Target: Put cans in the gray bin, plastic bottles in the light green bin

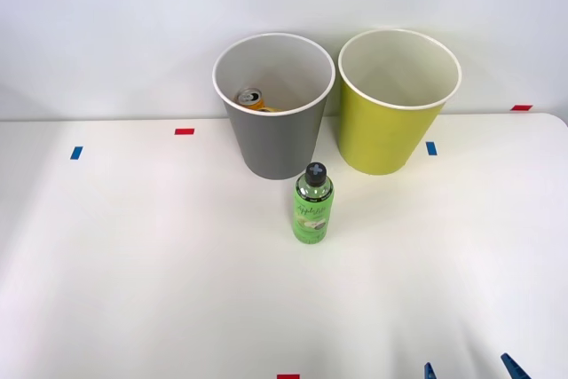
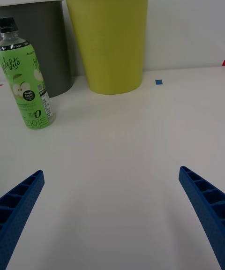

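An orange-yellow can (image 1: 251, 98) with a silver top lies inside the gray bin (image 1: 273, 141) at the back of the table. To its right stands the light green bin (image 1: 383, 135), its pale inside bare. The plastic bottle (image 1: 312, 203) of green liquid, black-capped, stands upright just in front of the gray bin. My right gripper (image 1: 470, 370) is at the table's near edge, to the right of the bottle and well short of it, open with nothing between its blue fingers (image 2: 205, 206). In the wrist view the bottle (image 2: 26, 85) stands before the gray bin (image 2: 47, 45), beside the light green bin (image 2: 110, 40).
Small red and blue tape marks (image 1: 184, 131) dot the white table (image 1: 133, 264). A pale wall rises right behind the bins. Open tabletop stretches between my gripper and the bottle and across the left side.
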### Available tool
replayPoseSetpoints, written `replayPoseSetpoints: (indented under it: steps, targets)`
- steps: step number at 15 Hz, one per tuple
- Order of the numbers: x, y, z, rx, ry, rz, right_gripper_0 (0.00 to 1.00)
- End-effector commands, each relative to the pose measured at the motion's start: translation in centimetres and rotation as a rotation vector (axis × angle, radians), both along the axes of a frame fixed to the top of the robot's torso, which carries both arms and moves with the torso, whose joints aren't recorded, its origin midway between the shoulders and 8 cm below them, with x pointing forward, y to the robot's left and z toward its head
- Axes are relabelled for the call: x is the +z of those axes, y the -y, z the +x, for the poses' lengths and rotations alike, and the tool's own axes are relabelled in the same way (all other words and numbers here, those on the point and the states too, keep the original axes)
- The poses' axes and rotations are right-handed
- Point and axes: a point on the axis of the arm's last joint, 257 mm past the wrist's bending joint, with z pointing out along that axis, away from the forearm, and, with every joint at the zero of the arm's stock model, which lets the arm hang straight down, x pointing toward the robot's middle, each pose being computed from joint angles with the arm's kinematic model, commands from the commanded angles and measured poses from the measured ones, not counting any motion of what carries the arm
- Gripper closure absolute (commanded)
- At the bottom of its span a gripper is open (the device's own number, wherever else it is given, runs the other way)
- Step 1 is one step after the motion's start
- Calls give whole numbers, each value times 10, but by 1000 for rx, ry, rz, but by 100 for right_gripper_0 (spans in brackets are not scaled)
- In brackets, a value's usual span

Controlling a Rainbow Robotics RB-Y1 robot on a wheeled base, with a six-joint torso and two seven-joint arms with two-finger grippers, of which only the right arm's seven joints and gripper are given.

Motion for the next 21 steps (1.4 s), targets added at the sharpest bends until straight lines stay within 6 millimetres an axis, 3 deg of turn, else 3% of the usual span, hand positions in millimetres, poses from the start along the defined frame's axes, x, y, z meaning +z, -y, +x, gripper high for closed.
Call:
replayPoseSetpoints:
  steps: [1, 21]
  targets:
    - [0, 0, 0, 0, 0, 0, 0]
    - [0, 0, 0, 0, 0, 0, 0]
